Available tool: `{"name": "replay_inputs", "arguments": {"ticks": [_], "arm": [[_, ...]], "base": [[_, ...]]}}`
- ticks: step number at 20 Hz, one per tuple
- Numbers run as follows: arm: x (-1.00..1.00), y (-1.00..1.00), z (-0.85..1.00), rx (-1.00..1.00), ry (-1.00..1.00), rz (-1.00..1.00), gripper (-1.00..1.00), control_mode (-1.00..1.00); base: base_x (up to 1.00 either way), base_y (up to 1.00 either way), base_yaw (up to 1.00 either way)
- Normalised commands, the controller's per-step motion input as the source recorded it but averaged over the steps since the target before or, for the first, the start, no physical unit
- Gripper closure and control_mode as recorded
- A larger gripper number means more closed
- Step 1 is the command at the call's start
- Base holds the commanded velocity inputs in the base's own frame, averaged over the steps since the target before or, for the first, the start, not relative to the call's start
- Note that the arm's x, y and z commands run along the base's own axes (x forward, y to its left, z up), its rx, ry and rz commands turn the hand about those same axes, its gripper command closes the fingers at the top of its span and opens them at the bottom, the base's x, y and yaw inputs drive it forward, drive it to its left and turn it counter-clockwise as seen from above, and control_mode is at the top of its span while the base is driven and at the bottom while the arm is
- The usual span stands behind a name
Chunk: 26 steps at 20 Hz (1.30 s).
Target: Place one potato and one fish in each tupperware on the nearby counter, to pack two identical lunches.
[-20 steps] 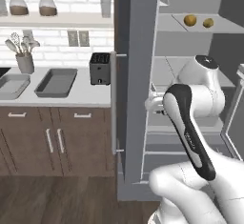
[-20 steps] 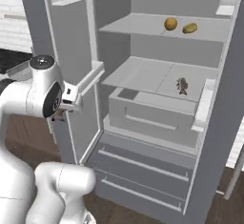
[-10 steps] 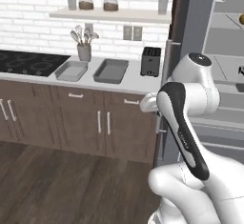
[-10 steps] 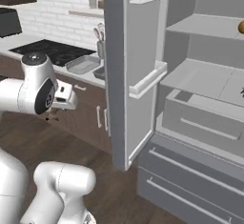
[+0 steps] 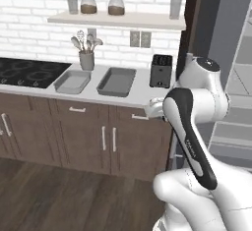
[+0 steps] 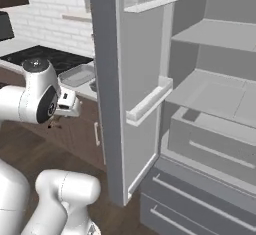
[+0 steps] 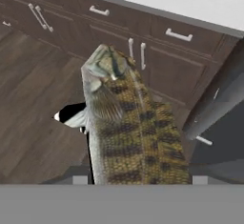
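Observation:
A speckled brown-green fish (image 7: 128, 127) stands close in front of the hand camera, and my gripper (image 5: 154, 109) is shut on it. The hand hangs in front of the dark brown cabinet fronts, below the edge of the counter (image 5: 142, 93). Two pale grey tupperware tubs sit side by side on the counter: the left tupperware (image 5: 72, 81) next to the black cooktop (image 5: 29, 72), the right tupperware (image 5: 117, 81) beside it. Both look empty. From the right base view the gripper (image 6: 67, 106) is low at the left, with a tupperware (image 6: 77, 75) beyond it. The potato is out of view.
A black toaster (image 5: 161, 71) stands right of the tubs, and a utensil holder (image 5: 86, 58) stands behind them. A wall shelf (image 5: 118, 19) holds jars. The open fridge door (image 6: 125, 79) rises right of my hand, with fridge shelves and drawers (image 6: 210, 134) behind it.
The whole picture has swung from the fridge interior to the counter and cooktop, so the camera has moved. The fish stays in the gripper.

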Motion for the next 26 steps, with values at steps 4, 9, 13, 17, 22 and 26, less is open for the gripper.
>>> {"name": "replay_inputs", "arguments": {"ticks": [4,9,13,17,22,26], "arm": [[0.0,0.0,0.0,0.0,0.0,0.0,1.0,1.0],[0.0,0.0,0.0,0.0,0.0,0.0,1.0,1.0],[0.0,0.0,0.0,0.0,0.0,0.0,1.0,1.0],[0.0,0.0,0.0,0.0,0.0,0.0,1.0,1.0],[0.0,0.0,0.0,0.0,0.0,0.0,1.0,1.0],[0.0,0.0,0.0,0.0,0.0,0.0,1.0,1.0]], "base": [[0.51,0.09,0.52],[1.0,0.68,0.14],[1.0,1.0,-0.15],[1.0,1.0,-0.45],[1.0,1.0,-0.61],[1.0,0.93,-0.6]]}}
